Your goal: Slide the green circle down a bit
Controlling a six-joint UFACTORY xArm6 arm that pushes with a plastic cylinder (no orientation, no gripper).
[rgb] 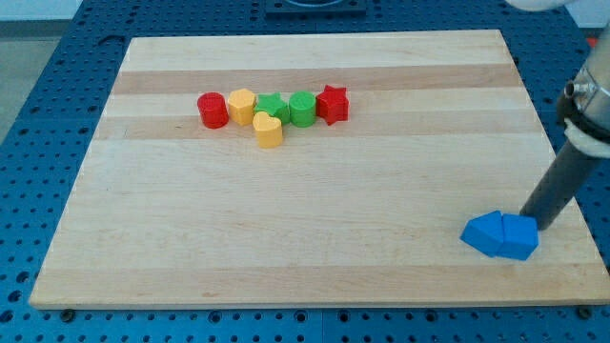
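Rod tip point(527, 222) rests at the board's lower right, touching the upper right of two blue blocks point(499, 234) that sit pressed together; no gripper is fitted, so no open or closed state applies. Wooden board point(305, 219) lies on a blue perforated table point(57, 86). Well apart, at upper left, a row runs red cylinder point(212, 110), yellow hexagon point(241, 105), green star point(274, 107), green circle point(303, 108), red star point(332, 104), each touching its neighbour. A second yellow block point(269, 130) sits just below the row, against the green star.
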